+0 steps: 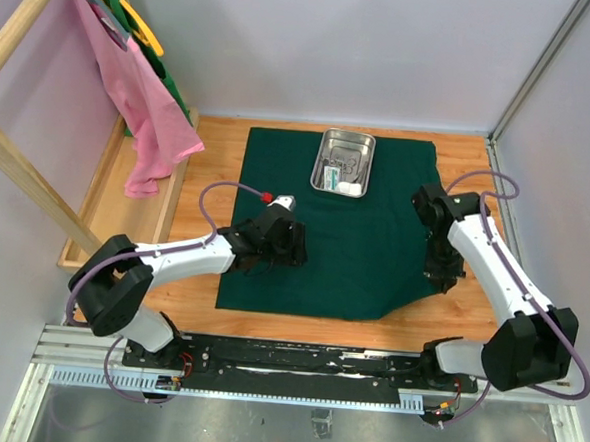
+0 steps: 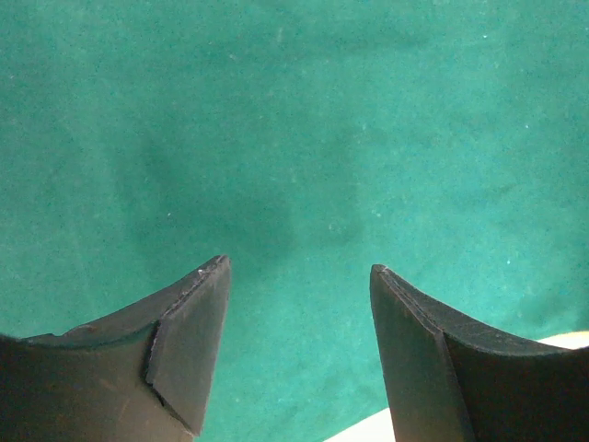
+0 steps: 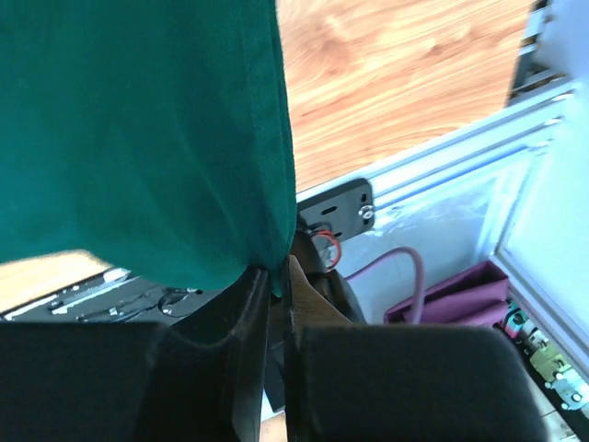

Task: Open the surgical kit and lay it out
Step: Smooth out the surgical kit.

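Note:
The dark green cloth wrap (image 1: 344, 234) lies spread open on the wooden table. The shiny steel tray (image 1: 344, 162) stands on its far middle part, with a small white packet, white gauze and slim steel tools inside. My left gripper (image 1: 291, 251) is open and empty, low over the left part of the cloth (image 2: 294, 138). My right gripper (image 1: 442, 278) is shut on the cloth's near right edge (image 3: 276, 276) and holds that corner lifted off the table.
A wooden rack (image 1: 26, 24) with a pink cloth (image 1: 142, 101) and green and yellow items stands at the far left. Bare wooden table (image 1: 465, 312) lies around the cloth. A metal rail (image 1: 296, 361) runs along the near edge.

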